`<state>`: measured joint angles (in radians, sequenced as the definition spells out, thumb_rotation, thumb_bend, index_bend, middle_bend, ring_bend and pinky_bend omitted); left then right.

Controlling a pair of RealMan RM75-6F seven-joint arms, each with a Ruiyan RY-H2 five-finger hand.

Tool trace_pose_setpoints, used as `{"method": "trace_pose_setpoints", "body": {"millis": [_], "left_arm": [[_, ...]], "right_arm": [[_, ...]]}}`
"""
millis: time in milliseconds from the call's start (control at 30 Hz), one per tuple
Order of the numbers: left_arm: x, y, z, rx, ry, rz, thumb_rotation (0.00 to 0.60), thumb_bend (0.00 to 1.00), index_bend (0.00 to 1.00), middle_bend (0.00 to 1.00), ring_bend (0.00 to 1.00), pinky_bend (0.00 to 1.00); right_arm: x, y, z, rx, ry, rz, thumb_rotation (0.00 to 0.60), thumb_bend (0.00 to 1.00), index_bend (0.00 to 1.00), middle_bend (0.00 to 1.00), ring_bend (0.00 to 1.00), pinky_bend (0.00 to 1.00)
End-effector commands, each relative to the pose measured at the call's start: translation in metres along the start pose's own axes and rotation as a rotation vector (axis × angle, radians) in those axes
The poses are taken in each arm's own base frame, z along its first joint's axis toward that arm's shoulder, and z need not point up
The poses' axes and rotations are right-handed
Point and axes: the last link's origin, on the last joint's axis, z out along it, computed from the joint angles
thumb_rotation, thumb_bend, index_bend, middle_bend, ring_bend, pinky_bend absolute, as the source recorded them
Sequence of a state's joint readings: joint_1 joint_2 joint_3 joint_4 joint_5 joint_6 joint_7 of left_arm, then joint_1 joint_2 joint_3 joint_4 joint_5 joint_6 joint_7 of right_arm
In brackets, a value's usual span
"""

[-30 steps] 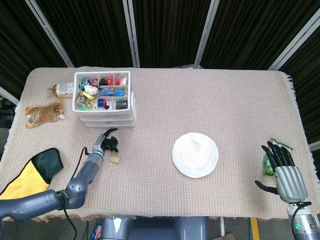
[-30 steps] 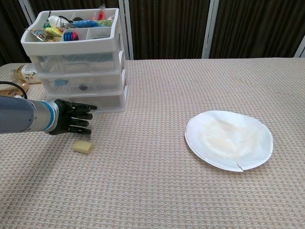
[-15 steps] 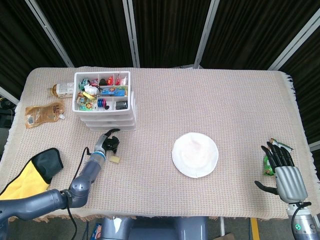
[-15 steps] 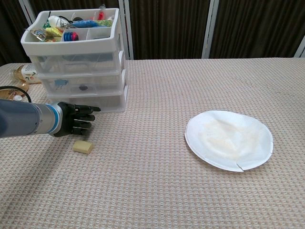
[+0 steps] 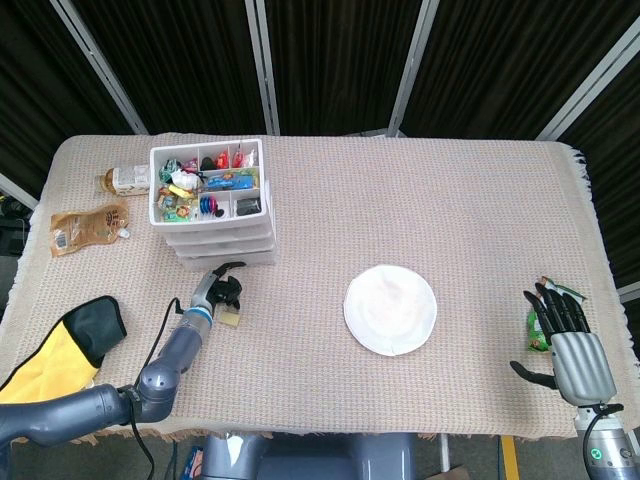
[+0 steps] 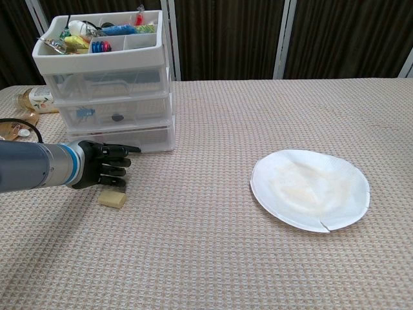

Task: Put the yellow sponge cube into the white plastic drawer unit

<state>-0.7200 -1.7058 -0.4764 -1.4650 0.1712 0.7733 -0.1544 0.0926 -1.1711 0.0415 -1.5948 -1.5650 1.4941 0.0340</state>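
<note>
One finger of your left hand was stretched out along the bottom drawer of the white plastic drawer unit, the others curled; they held nothing. From the chest view the hand hung just above and behind the yellow sponge cube, which lay flat on the tablecloth in front of the unit, not in any drawer. In the head view the hand overlapped the cube; whether it touched, I could not tell. All drawers looked closed. The unit's open top tray held small colourful items in compartments; any writing on them was too small to read.

Your right hand sat near the table's front right corner, fingers apart and straight, holding nothing. Just beside it lay a green packet, print unreadable.

A white paper plate with a torn front edge sat mid-table, well apart from the cube. Left of the unit were a bottle on its side and a brown pouch; both labels were illegible. A yellow and black cloth lay at the front left edge.
</note>
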Motion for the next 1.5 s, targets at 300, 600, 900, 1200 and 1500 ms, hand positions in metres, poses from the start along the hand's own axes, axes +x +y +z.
{"method": "trace_pose_setpoints", "body": {"millis": [300,600,900,1200,1500], "left_arm": [[0.001,-0.017,-0.017,0.003,-0.028,0.048,0.6,0.91,0.26,0.97,0.88,0.6],[0.009,-0.036,-0.03,0.027,-0.039,0.085,0.6,0.91,0.22,0.97,0.88,0.6],[0.006,-0.042,-0.043,0.002,-0.077,0.147,0.6,0.91,0.21,0.94,0.85,0.58],[0.005,-0.035,-0.068,-0.26,-0.024,0.554,0.6,0.78,0.19,0.93,0.84,0.56],[0.012,-0.019,-0.079,-0.441,0.199,1.016,0.6,0.78,0.15,0.97,0.87,0.59]], "right_arm": [[0.0,-0.001,0.0,0.004,0.002,-0.003,0.6,0.0,0.08,0.0,0.0,0.0],[0.0,-0.001,-0.001,0.004,0.005,-0.005,0.6,0.0,0.08,0.0,0.0,0.0],[0.0,-0.001,0.0,0.001,0.005,-0.007,0.6,0.0,0.08,0.0,0.0,0.0],[0.0,0.0,0.0,0.001,0.006,-0.008,0.6,0.0,0.08,0.0,0.0,0.0],[0.0,-0.001,-0.001,0.0,0.006,-0.008,0.6,0.0,0.08,0.0,0.0,0.0]]}}
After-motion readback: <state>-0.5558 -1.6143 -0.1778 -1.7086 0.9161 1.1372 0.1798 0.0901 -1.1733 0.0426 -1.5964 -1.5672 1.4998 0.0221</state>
